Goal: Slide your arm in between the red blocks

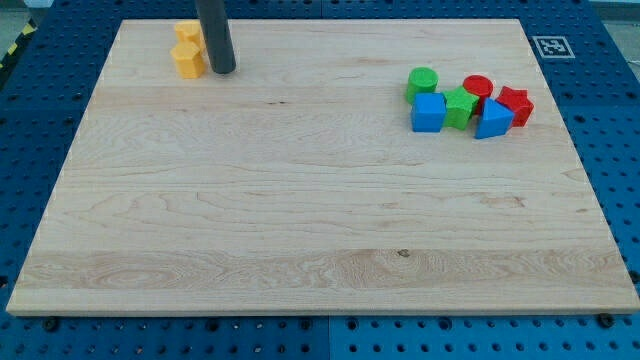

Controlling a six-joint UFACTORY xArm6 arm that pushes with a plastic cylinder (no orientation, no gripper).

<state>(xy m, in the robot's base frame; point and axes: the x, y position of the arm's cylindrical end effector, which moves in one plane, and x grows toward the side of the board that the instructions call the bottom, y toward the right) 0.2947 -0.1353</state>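
At the view's top left you have two yellow blocks, an upper yellow block [187,32] and a lower yellow block [188,58], stacked up-and-down in the view and touching. My tip [223,71] sits just to their right, close to the lower one. There is no claw on this rod, so nothing is gripped.

Well to the right on the bench [300,200] a cluster sits: green cylinder [422,82], blue cube [428,113], green star-like block [460,107], red cylinder [478,89], blue wedge [492,119] and red star-like block [515,105].

A square black-and-white marker [551,46] lies beyond the bench's top right corner; no readable writing.
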